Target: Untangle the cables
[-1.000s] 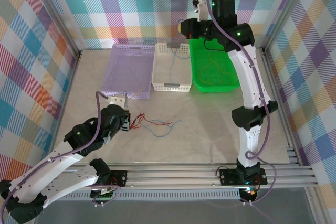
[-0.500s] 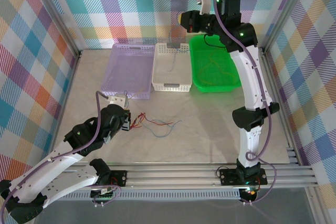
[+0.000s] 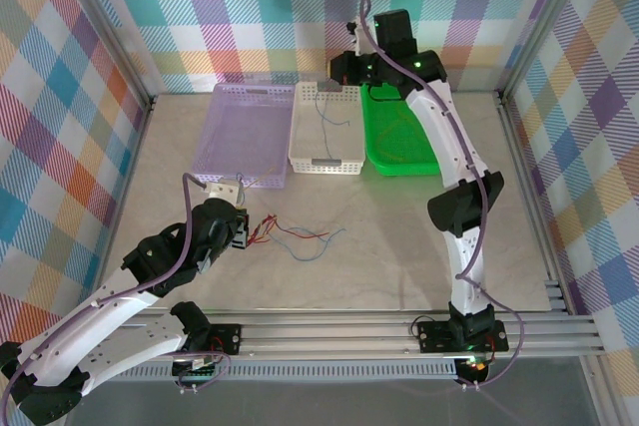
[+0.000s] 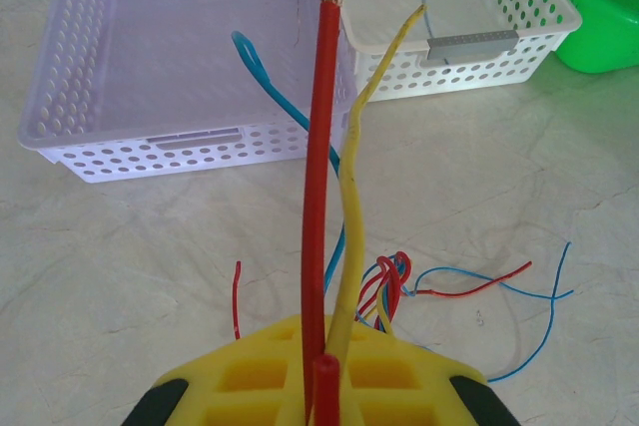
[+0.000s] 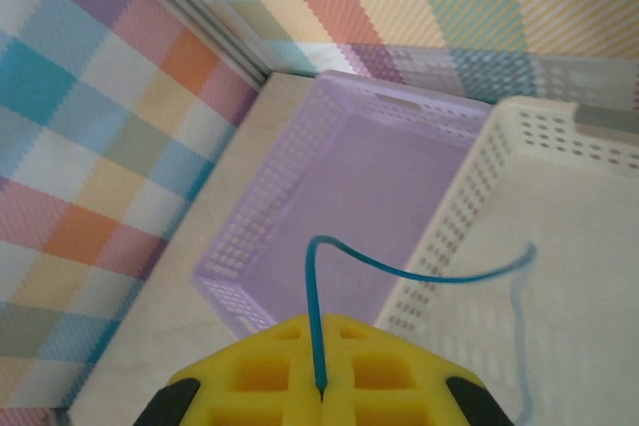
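My left gripper [image 3: 243, 233] is raised above the table, shut on a bunch of cables [image 3: 262, 229]. In the left wrist view a red cable [image 4: 318, 147], a yellow one [image 4: 351, 197] and a blue one [image 4: 262, 82] stick up out of its closed pads [image 4: 324, 386]. Their knotted loops [image 4: 389, 281] trail to loose red and blue ends [image 3: 305, 241] on the table. High over the back of the white basket [image 3: 327, 159], my right gripper [image 3: 334, 72] is shut on a thin blue cable [image 5: 419, 276], which hangs down into that basket [image 5: 469, 197].
Three containers line the back: a purple basket [image 3: 245, 137], the white basket and a green bin [image 3: 404, 162] with thin wires inside. Plaid walls and metal frame rails enclose the table. The purple basket [image 4: 60, 97] stands just ahead of the left gripper.
The right arm has come lower over the back of the white basket, carrying the blue cable. The left arm and its bunch have not moved.
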`<move>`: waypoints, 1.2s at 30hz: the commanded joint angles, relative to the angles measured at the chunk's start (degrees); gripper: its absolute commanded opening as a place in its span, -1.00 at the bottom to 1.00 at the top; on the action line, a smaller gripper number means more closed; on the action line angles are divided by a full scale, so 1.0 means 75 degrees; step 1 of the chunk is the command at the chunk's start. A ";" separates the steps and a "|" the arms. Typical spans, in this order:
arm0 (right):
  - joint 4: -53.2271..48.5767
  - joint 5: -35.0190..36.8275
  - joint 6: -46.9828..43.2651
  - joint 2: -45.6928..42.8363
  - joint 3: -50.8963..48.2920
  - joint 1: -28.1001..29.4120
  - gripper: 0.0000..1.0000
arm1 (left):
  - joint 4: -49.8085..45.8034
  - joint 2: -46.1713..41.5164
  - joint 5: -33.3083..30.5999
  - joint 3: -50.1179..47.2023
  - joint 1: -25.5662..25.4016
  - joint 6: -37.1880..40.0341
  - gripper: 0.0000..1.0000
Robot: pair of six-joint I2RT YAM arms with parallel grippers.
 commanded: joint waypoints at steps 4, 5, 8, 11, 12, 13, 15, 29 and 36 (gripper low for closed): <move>-0.0702 0.1656 -0.0616 0.0350 0.0274 0.0001 -1.00 | 0.0139 -0.0024 0.0049 -0.0083 0.0051 0.0164 -1.00; -0.0817 0.1852 -0.0658 0.0405 0.0262 0.0010 -1.00 | 0.0139 -0.0031 0.0049 -0.0078 0.0059 0.0165 -1.00; -0.1038 0.1986 -0.0816 0.0590 0.0239 0.0011 -1.00 | 0.0139 -0.0018 0.0049 -0.0074 0.0054 0.0164 -1.00; -0.1156 0.1828 -0.0820 0.0814 0.0196 0.0012 -1.00 | 0.0132 -0.0024 0.0057 -0.0079 0.0057 0.0162 -1.00; -0.1179 0.1776 -0.0805 0.0899 0.0177 0.0012 -1.00 | 0.0129 -0.0024 0.0061 -0.0081 0.0058 0.0164 -1.00; -0.1187 0.1722 -0.0773 0.1002 0.0168 0.0012 -1.00 | 0.0127 -0.0022 0.0057 -0.0084 0.0051 0.0161 -1.00; -0.1171 0.1633 -0.0737 0.1178 0.0169 0.0031 -1.00 | 0.0127 -0.0029 0.0071 -0.0077 0.0056 0.0164 -1.00; -0.0924 0.2076 -0.0408 0.2839 0.0547 0.0406 -1.00 | 0.0127 0.0064 0.0161 -0.0073 0.0049 0.0164 -1.00; -0.0729 0.1740 -0.0118 0.3458 0.0701 0.0493 -1.00 | 0.0127 0.0103 0.0197 -0.0091 0.0058 0.0168 -1.00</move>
